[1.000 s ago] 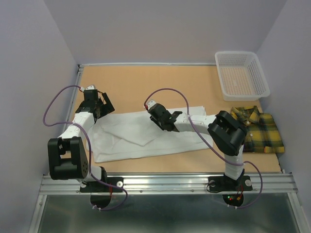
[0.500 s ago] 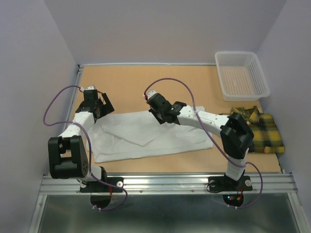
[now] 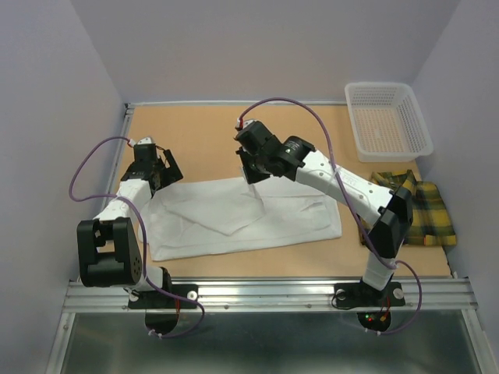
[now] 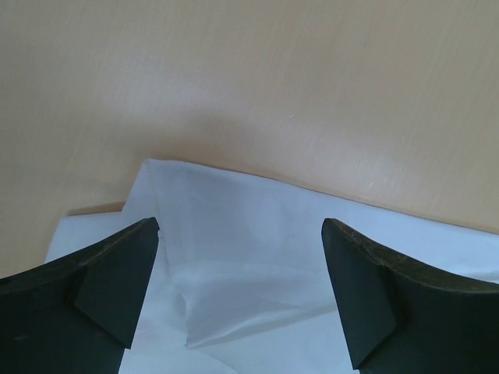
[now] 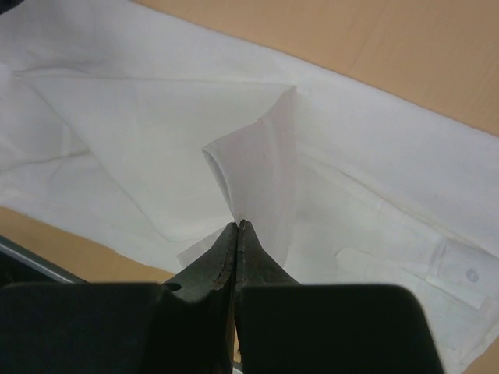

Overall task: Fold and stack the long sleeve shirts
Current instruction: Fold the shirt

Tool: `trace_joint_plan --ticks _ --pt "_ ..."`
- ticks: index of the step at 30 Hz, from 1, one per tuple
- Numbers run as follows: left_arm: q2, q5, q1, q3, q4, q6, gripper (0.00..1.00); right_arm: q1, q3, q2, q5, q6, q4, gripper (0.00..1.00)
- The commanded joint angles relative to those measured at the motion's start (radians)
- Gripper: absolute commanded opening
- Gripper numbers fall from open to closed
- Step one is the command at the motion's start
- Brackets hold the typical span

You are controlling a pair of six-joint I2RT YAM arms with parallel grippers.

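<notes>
Your right claw [image 5: 238,226] is pinched on the white shirt [image 3: 234,218], mid-fold; left claw [image 4: 240,227] gapes empty; plaid shirt [image 3: 425,210] at right, unstacked.

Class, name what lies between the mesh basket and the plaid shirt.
Only bare table, seen in the top view; basket and plaid shirt lie apart.

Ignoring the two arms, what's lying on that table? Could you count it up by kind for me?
white shirt: 1
plaid shirt: 1
mesh basket: 1
Total: 3
</notes>
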Motion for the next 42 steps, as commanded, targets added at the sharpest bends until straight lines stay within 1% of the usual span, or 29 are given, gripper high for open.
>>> trace_joint_plan --ticks 1,3,5,9,14,19,21,23,27,31,37,40,42 --pt "-0.024 -0.007 0.002 0.003 0.021 0.025 0.97 -0.012 0.095 -0.031 0.047 0.083 -0.117 0.01" --pt "-0.022 -0.001 0.004 0.003 0.021 0.028 0.97 -0.053 0.054 -0.043 0.082 0.095 -0.130 0.01" --pt "-0.024 0.005 0.004 0.004 0.019 0.031 0.97 -0.104 0.013 -0.064 0.078 0.115 -0.127 0.01" --pt "-0.027 0.019 0.004 -0.002 0.025 0.045 0.97 -0.162 -0.084 -0.086 0.055 0.138 -0.121 0.01" --pt "-0.021 0.024 0.004 -0.003 0.025 0.051 0.97 -0.213 -0.208 -0.103 0.024 0.163 -0.081 0.01" --pt "-0.012 0.015 0.002 0.000 0.018 0.047 0.97 -0.231 -0.316 -0.127 0.084 0.164 -0.022 0.01" --pt "-0.005 0.002 0.004 0.003 0.011 0.045 0.97 -0.254 -0.351 -0.123 0.085 0.157 -0.002 0.01" --pt "-0.002 0.004 0.004 0.001 0.011 0.045 0.97 -0.273 -0.394 -0.106 0.123 0.137 0.049 0.01" --pt "-0.001 0.005 0.004 0.000 0.010 0.045 0.97 -0.288 -0.426 -0.083 0.171 0.094 0.100 0.01" --pt "0.008 0.019 0.004 0.000 0.011 0.048 0.97 -0.308 -0.407 -0.039 0.214 0.020 0.147 0.02" --pt "0.018 0.024 0.004 0.001 0.013 0.057 0.97 -0.325 -0.371 0.026 0.214 -0.050 0.184 0.04" --pt "0.015 0.058 0.004 0.003 0.014 0.062 0.97 -0.332 -0.383 0.047 0.219 -0.041 0.184 0.06" --pt "0.010 0.073 0.002 0.000 0.021 0.062 0.97 -0.343 -0.397 0.052 0.231 -0.030 0.189 0.12"
